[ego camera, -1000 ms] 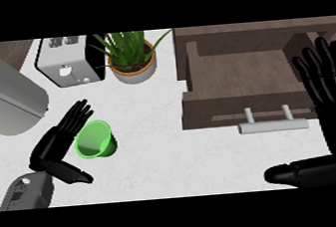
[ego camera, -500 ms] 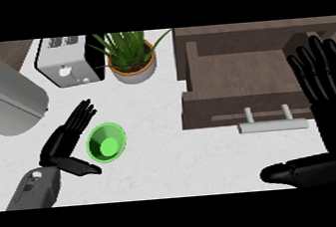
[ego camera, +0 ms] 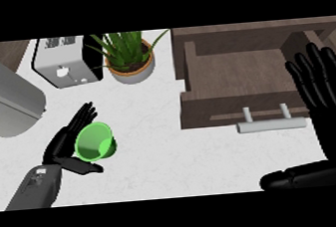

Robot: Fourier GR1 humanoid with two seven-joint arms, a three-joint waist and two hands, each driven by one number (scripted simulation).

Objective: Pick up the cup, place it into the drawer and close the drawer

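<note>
A white, faintly veined counter is filling most of the head view, and at nine o'clock a large grey rounded appliance is running off the edge, so its full shape is hard to make out. From twelve to three o'clock a dark wooden drawer is standing open, its far side partly hidden behind the right hand and its pale bar handle sticking out toward the centre. That right hand is showing at three o'clock with its fingers straight and spread, pointing toward twelve, holding nothing; its forearm is being cut off at the five o'clock edge, where a dark bulk is showing that cannot be read clearly. At eleven o'clock a white toaster is sitting just beside a potted plant, whose leaves are overlapping the toaster's corner. At eight o'clock the left hand is coming up on its grey forearm, which is being cut off at seven o'clock. Its fingers are lying mostly straight and close together behind the green cup, with the thumb reaching out along the near side of the cup; whether the fingers are curling round the far wall is hidden by the cup itself. The cup is tilting with its mouth turned toward the viewer, well apart from the drawer, and whether it is touching the counter cannot be told.
</note>
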